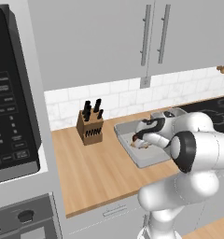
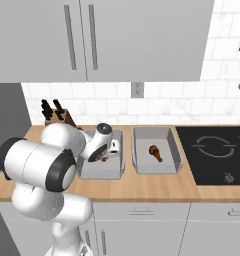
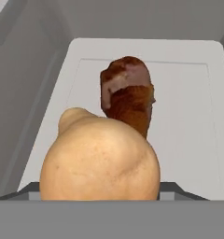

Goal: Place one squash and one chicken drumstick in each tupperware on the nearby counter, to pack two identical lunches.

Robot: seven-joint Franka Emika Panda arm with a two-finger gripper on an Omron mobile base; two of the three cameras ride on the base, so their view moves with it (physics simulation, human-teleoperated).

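1. Left base view: the arm is reaching over the wooden worktop [image 1: 95, 177], and its end effector [image 1: 141, 143] is hanging low inside the near grey tupperware [image 1: 149, 160]. Something reddish-brown is showing at its tip, probably a chicken drumstick, though the arm is covering most of it. A knife block [image 1: 89, 126] is standing near the wall.
2. Right base view: two tupperware are sitting side by side; the end effector [image 2: 111, 150] is sitting over the left tupperware [image 2: 99, 172]. The right tupperware [image 2: 157, 167] is holding a lone drumstick [image 2: 155, 152]. A black stovetop [image 2: 217, 150] is lying to the right.
3. Hand view: a tan squash [image 3: 100, 161] is sitting right before the camera with a second drumstick [image 3: 128, 95] just behind it, both inside the grey tray. I cannot tell whether the fingers are gripping the squash.
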